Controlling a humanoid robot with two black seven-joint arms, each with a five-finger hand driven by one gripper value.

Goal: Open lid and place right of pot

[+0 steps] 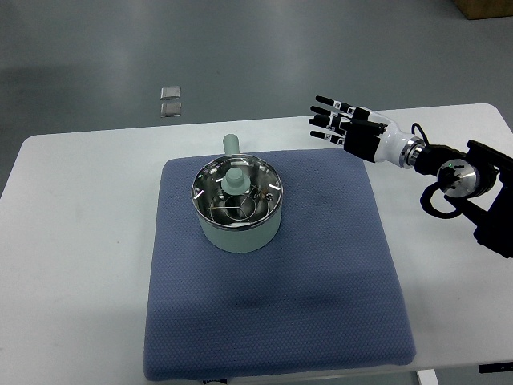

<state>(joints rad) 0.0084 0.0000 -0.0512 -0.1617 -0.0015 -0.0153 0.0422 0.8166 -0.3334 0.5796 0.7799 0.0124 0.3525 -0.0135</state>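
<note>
Pot [237, 210] upright on the left-centre of blue mat [276, 269], white table [72, 241] beneath. Its handle [231, 144] points away from the robot, long axis running near-to-far. Glass lid [237, 188] seated on the pot, knob [236, 180] up. Right hand [341, 124] hovers well right of the pot, fingers spread, holding nothing.

Single top view, no second view to share scene. Camera high on robot's side, looking down steeply toward 12 o'clock. Mid range: white table [88, 241] nearly fills frame, cut off at 6 o'clock, grey floor [240, 48] beyond it at 12. Right arm [465, 180] enters from 3 o'clock.
</note>
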